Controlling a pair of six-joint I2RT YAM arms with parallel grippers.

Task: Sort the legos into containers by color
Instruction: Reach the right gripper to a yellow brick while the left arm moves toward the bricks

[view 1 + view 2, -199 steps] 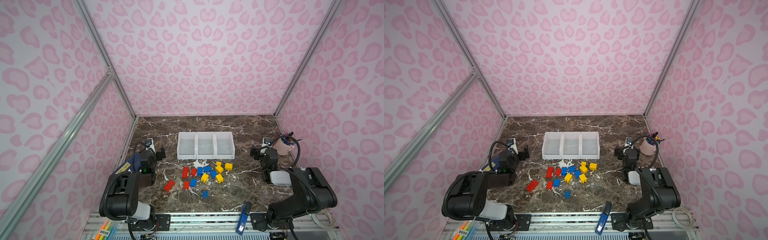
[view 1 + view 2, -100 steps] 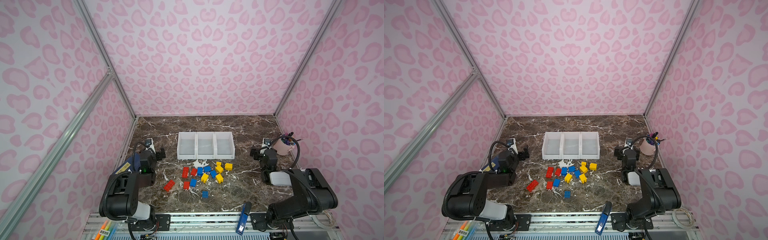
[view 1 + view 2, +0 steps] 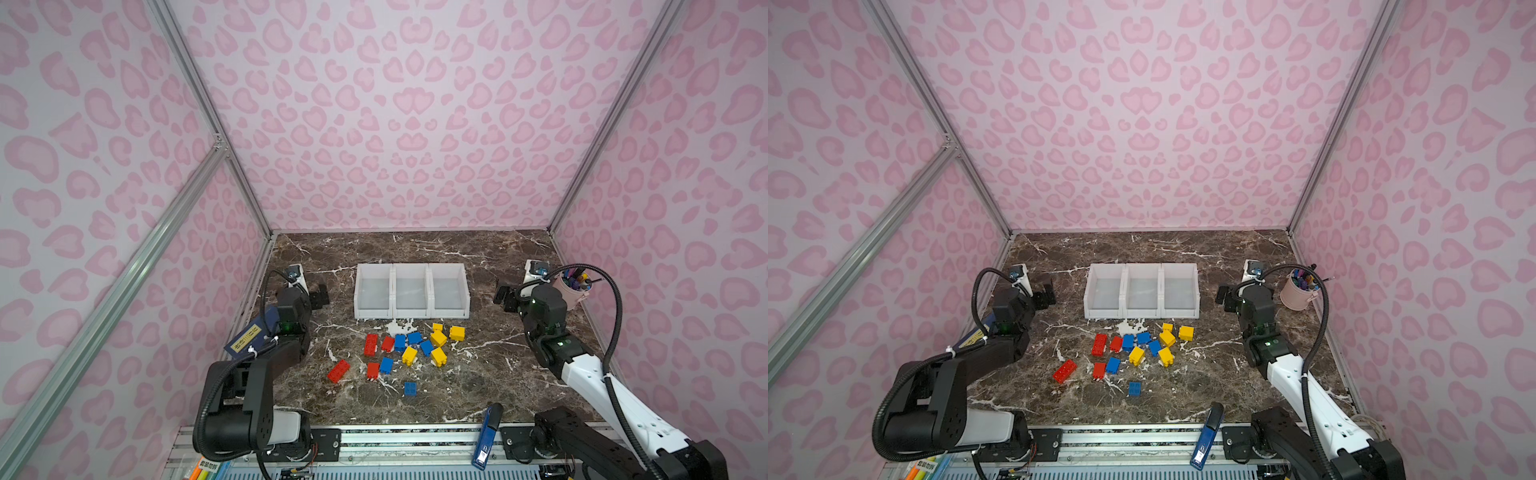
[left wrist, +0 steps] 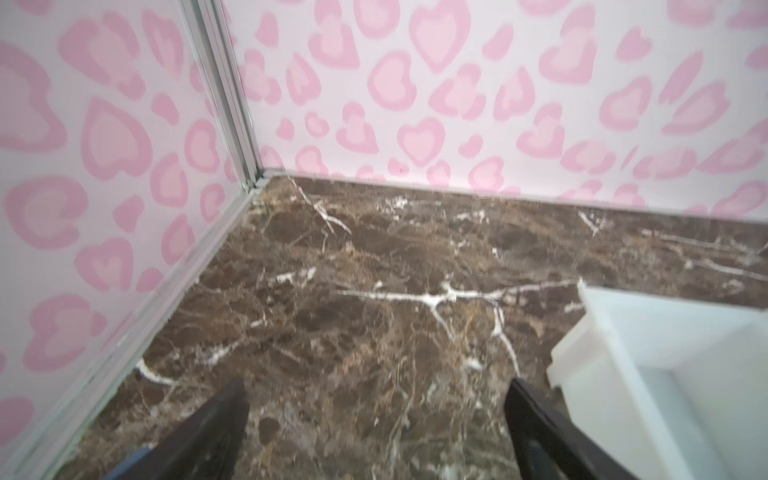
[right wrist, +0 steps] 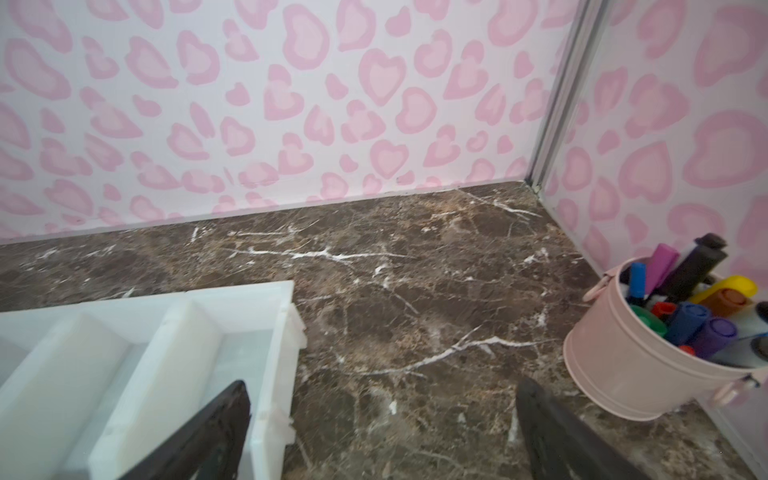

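Three containers [image 3: 411, 312] empty, centre frame. Legos [image 3: 409, 347] clustered on table [image 3: 478, 374] just below them, several touching. Left tool [image 3: 320, 296] and right tool [image 3: 503, 297] both spread wide, empty. Risk: wide jaws snag two colours at once; pen cup [image 3: 571, 293] near right tool, easily clipped.

I see pink heart-spotted walls [image 3: 411, 124] on three sides, joined by aluminium posts [image 3: 220, 143]. The brown marble tabletop [image 3: 415, 249] runs back toward twelve o'clock.
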